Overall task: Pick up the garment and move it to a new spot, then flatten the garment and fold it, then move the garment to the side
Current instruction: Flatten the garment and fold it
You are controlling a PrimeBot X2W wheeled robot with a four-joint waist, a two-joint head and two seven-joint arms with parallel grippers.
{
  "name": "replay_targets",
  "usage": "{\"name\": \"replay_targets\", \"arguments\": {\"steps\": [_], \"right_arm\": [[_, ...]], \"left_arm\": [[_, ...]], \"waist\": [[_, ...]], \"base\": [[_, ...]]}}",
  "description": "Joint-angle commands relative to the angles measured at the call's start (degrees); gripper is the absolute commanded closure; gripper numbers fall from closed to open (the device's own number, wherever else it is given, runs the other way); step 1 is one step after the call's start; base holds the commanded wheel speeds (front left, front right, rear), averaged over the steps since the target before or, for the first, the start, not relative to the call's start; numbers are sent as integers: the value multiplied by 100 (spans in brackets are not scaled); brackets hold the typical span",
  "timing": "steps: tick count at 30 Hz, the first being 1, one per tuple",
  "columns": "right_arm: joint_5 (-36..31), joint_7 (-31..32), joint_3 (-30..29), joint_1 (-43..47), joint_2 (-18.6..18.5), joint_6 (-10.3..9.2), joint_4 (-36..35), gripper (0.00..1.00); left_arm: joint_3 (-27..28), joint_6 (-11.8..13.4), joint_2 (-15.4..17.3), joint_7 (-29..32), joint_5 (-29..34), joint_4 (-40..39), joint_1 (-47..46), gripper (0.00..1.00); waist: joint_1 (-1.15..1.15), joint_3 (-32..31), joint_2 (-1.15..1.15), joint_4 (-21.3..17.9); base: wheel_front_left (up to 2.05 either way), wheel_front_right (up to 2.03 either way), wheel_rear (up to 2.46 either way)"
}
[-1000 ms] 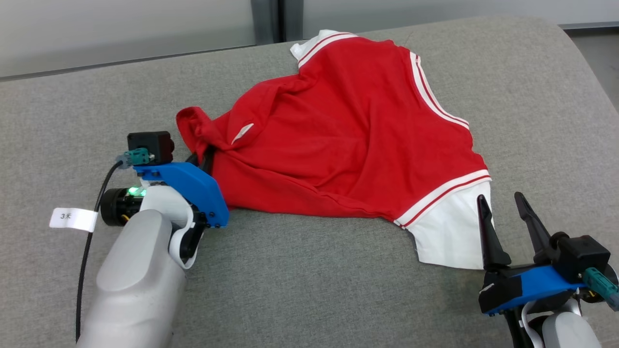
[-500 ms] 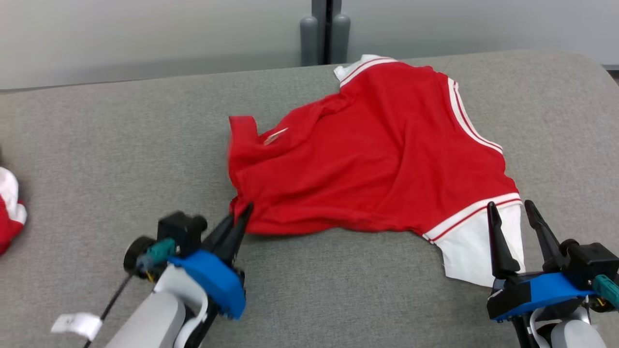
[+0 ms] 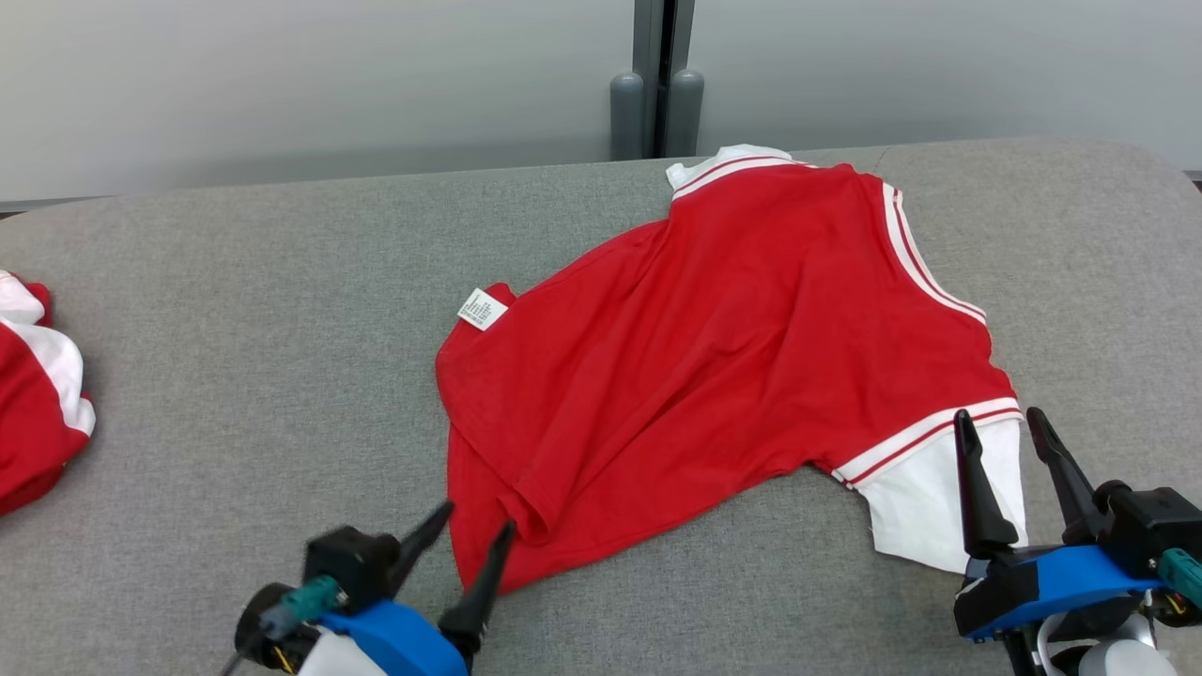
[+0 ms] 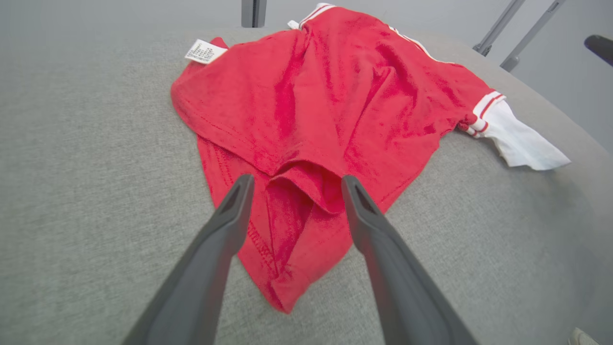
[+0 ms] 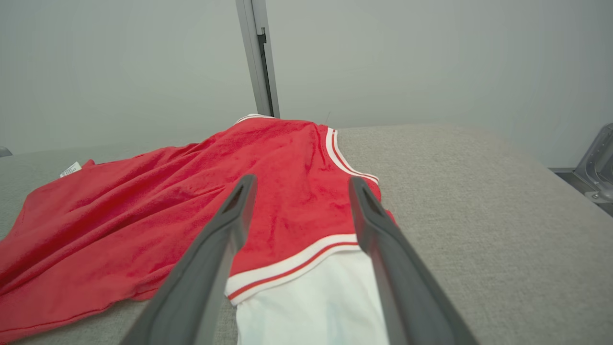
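The garment, red with white trim, lies spread and wrinkled on the grey surface, label exposed. Left gripper: jaws apart at its near hem. Right gripper: jaws apart over the white sleeve.

two red garments: one shirt, and one heap well left of the shirt. one tag on the shirt's left corner. two grippers by its near edge: left gripper, right gripper. two posts behind it. one table under it.
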Motion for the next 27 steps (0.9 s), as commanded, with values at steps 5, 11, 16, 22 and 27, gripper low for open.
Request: {"name": "replay_targets", "arguments": {"steps": [5, 11, 16, 22, 27], "right_arm": [[35, 17, -27, 50, -7, 1, -57, 0], [72, 24, 160, -102, -7, 1, -86, 0], [105, -44, 183, -165, -6, 1, -70, 0], [141, -100, 192, -230, -7, 1, -56, 0], [165, -156, 196, -289, -7, 1, -66, 0]], "left_arm": [[447, 503, -147, 446, -364, -84, -366, 0], [606, 1022, -515, 1044, -506, 1018, -1143, 0], [675, 1124, -787, 1271, -664, 1808, -1641, 0], [712, 1097, -966, 1353, -757, 2519, -1990, 0], [649, 737, -1032, 1100, -761, 2826, -2254, 100]], "waist": [[1, -15, 0, 4], [1, 123, 0, -138], [1, 292, 0, -295], [1, 448, 0, -440], [1, 584, 0, -481]], "base": [[0, 0, 0], [0, 0, 0], [0, 0, 0], [0, 0, 0], [0, 0, 0]]}}
